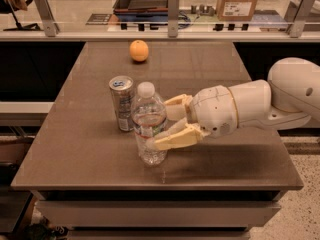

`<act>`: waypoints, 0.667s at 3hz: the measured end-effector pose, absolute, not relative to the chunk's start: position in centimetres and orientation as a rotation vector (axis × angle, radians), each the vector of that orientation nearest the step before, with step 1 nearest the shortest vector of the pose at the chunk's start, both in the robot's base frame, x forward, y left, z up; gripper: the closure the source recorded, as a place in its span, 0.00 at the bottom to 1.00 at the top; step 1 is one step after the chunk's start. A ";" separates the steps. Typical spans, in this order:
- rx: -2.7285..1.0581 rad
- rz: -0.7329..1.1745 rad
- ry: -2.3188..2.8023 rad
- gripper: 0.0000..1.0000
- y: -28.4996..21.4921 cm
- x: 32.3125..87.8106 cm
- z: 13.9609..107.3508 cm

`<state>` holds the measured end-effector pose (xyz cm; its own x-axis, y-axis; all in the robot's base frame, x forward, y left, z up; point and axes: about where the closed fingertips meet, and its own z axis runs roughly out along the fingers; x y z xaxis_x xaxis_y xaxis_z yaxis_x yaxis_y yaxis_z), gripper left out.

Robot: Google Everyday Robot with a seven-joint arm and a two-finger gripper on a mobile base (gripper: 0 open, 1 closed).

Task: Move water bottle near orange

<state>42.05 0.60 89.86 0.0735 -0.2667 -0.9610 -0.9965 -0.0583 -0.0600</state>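
Note:
The water bottle, clear with a white cap and a label band, stands upright near the front middle of the brown table. My gripper reaches in from the right and its two cream fingers close around the bottle's body, one behind and one in front. The orange lies at the far middle of the table, well beyond the bottle.
A silver drink can stands just left of the bottle, almost touching it. My white arm spans the table's right side. A railing with posts runs behind the table's far edge.

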 end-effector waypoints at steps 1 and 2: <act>-1.481 1.055 1.327 0.88 0.8 42.0 89.9; -1.485 1.055 1.325 1.00 1.0 41.9 90.0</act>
